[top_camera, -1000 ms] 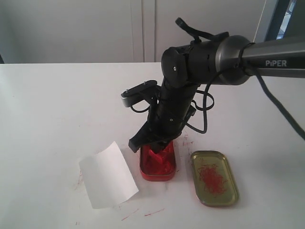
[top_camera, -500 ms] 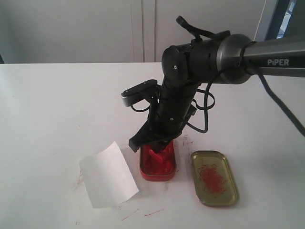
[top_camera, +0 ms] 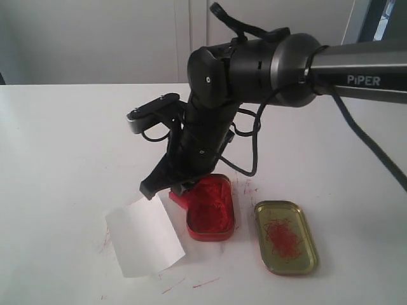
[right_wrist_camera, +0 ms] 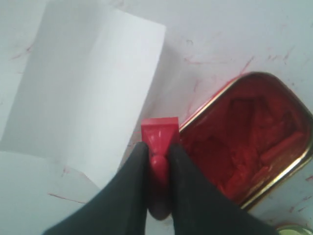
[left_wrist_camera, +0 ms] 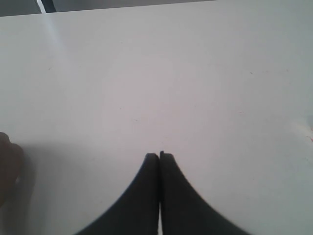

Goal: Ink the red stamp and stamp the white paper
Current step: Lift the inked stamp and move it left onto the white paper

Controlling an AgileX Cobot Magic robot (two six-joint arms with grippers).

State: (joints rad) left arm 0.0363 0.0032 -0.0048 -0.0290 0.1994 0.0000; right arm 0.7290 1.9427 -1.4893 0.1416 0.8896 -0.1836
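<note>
The red stamp [right_wrist_camera: 159, 137] is pinched at its stem between the two black fingers of the right gripper [right_wrist_camera: 157, 147], with the square base left showing beyond the fingertips. In the exterior view the stamp [top_camera: 179, 198] is held just beside the outer rim of the red tin [top_camera: 210, 213], on the side facing the white paper [top_camera: 145, 238]. The base is lifted clear of the white table [top_camera: 63, 140].

The paper is laid flat toward the table edge nearest the exterior camera, with one end curled up. In the right wrist view, the paper [right_wrist_camera: 88, 98] and the tin of red paste [right_wrist_camera: 244, 137] are seen on either side of the stamp. A gold lid [top_camera: 285, 236], smeared red inside, is set beside the tin on the side away from the paper. Thin red streaks are seen on the table around the tin.

The fingers of the left gripper [left_wrist_camera: 159, 155] are pressed together over bare table, with nothing between them.
</note>
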